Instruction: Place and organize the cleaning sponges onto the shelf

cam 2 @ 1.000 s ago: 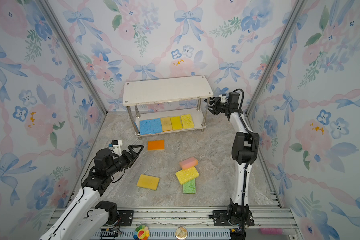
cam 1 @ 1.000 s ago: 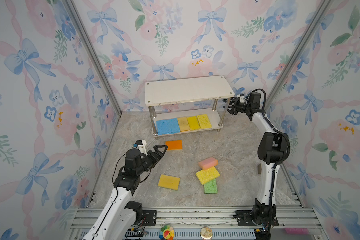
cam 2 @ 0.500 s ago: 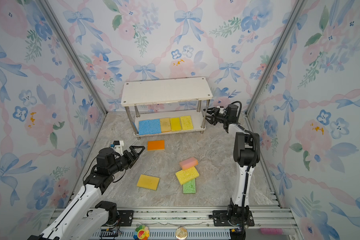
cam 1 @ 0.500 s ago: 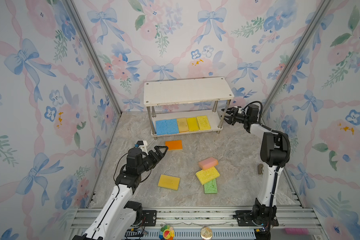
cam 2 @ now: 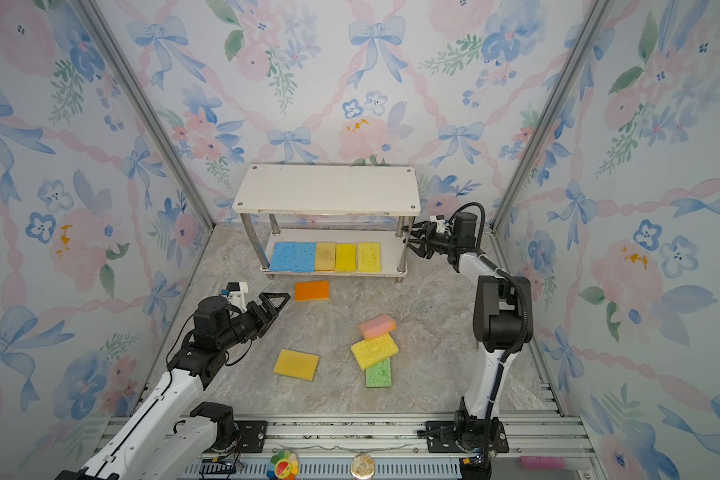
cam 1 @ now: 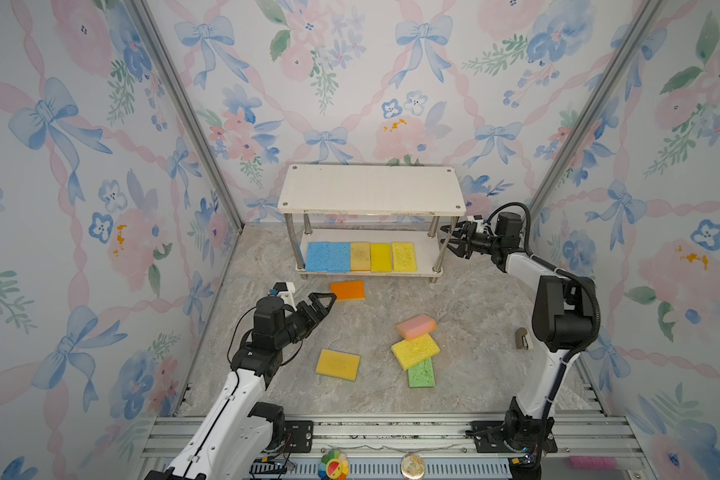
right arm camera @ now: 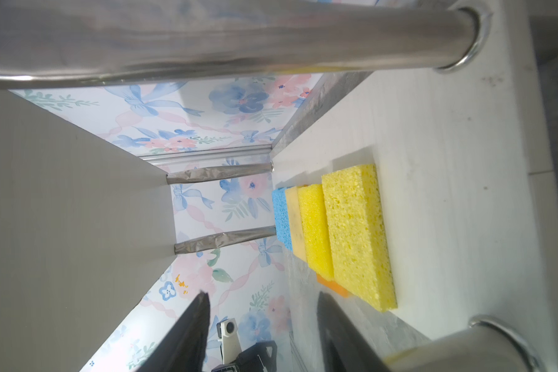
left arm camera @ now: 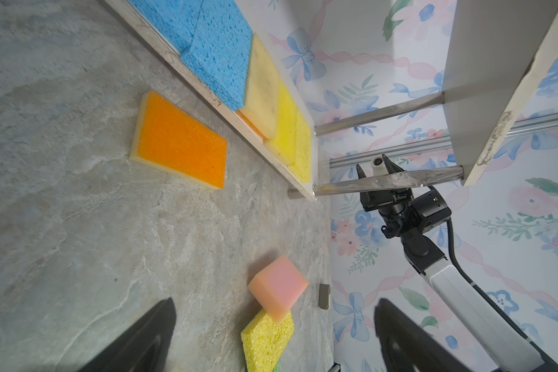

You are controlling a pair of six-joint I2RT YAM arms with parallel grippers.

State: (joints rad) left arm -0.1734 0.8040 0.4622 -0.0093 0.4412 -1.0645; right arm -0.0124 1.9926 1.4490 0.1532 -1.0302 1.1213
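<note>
- While both grippers are empty, the shelf (cam 1: 371, 189) stands at upper centre in both top views; its lower board carries a row of two blue sponges (cam 1: 328, 256), a tan sponge (cam 1: 360, 256) and two yellow sponges (cam 1: 393, 257).
- On the tabletop (cam 1: 474, 299), the orange sponge (cam 1: 348, 289) lies just below the shelf. The pink sponge (cam 1: 416, 326), a coarse yellow sponge (cam 1: 415, 351) and the green sponge (cam 1: 421, 373) overlap right of centre.
- A yellow-orange sponge (cam 1: 337, 364) lies alone at lower centre.
- The left gripper (cam 1: 323, 302) is near the orange sponge, jaws spread wide.
- The right gripper (cam 1: 449, 240) is beside the shelf's right end, jaws parted.

White arm links, black joints, black cables, black claws.
</note>
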